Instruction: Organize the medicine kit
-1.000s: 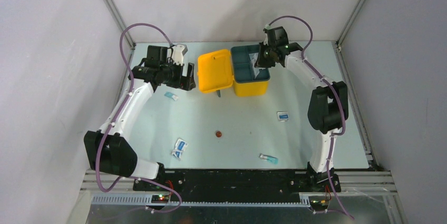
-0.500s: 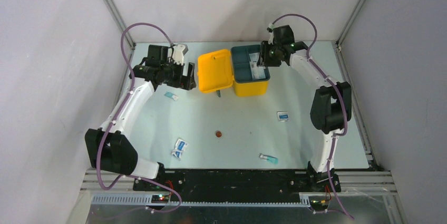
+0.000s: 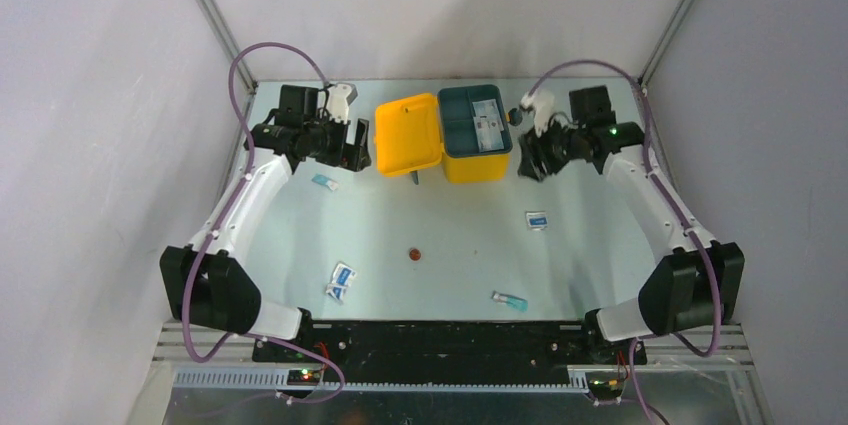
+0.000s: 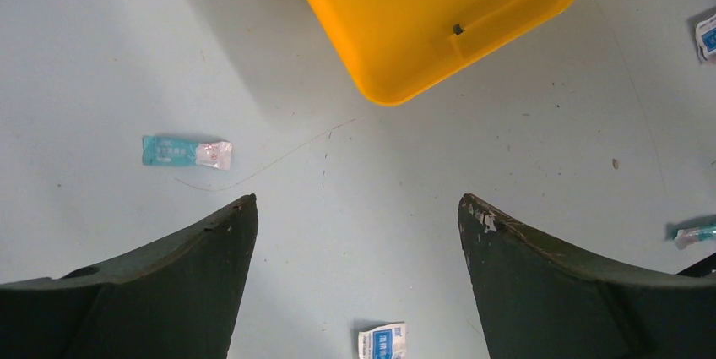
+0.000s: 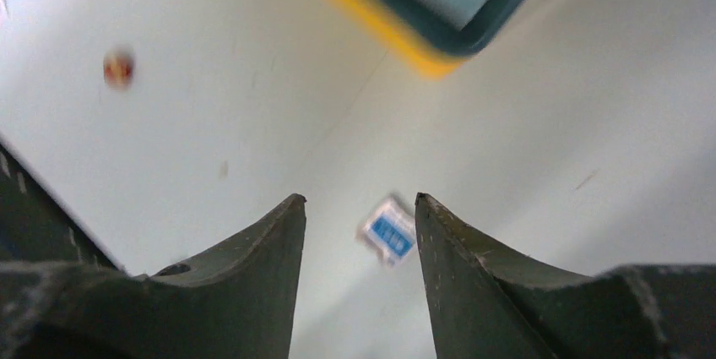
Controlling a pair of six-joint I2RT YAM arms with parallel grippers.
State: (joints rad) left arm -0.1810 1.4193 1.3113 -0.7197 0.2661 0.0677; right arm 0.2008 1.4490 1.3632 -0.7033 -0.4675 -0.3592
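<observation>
The big yellow plastic medicine kit (image 3: 408, 135) sits open between the left gripper (image 4: 355, 203), spread wide and empty, and the right gripper (image 5: 359, 198), narrower, empty too.

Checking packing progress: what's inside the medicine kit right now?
The open medicine kit holds a dark teal tray; white-and-teal sachets lie in its right compartment, and the left looks bare. Anything under the tray is covered.

In the blurred right wrist view, the medicine kit (image 5: 397, 38) is cut off by the top edge, its contents unreadable.
</observation>
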